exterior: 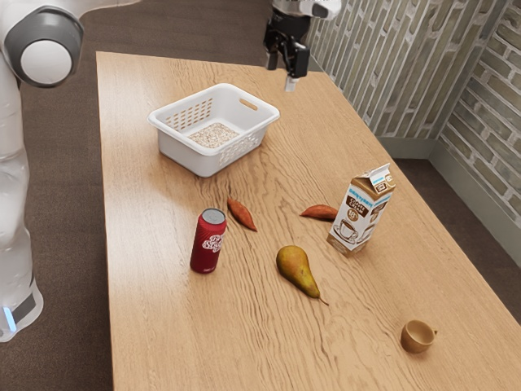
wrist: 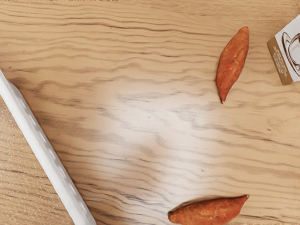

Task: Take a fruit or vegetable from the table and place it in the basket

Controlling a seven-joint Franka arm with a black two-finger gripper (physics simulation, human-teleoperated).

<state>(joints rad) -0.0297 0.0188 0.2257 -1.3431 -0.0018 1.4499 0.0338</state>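
Observation:
My gripper [exterior: 282,72] is high above the table's far part, behind the basket in the exterior view, its two fingers apart with nothing between them. The white basket [exterior: 173,145] stands on the table; its rim [wrist: 46,152] crosses the wrist view. One sweet potato [exterior: 242,214] lies between basket and can, also in the wrist view as a reddish sweet potato [wrist: 208,210]. Another sweet potato [exterior: 319,212] lies against or just beside the carton; the wrist view has this sweet potato [wrist: 232,64] too. A green-brown pear [exterior: 296,270] lies nearer the exterior camera.
A red can [exterior: 208,241] stands upright near the first sweet potato. The milk carton [exterior: 361,212] stands toward the exterior view's right; its corner [wrist: 283,51] reaches into the wrist view. A small brown cup [exterior: 417,337] sits on the wooden table [exterior: 187,342].

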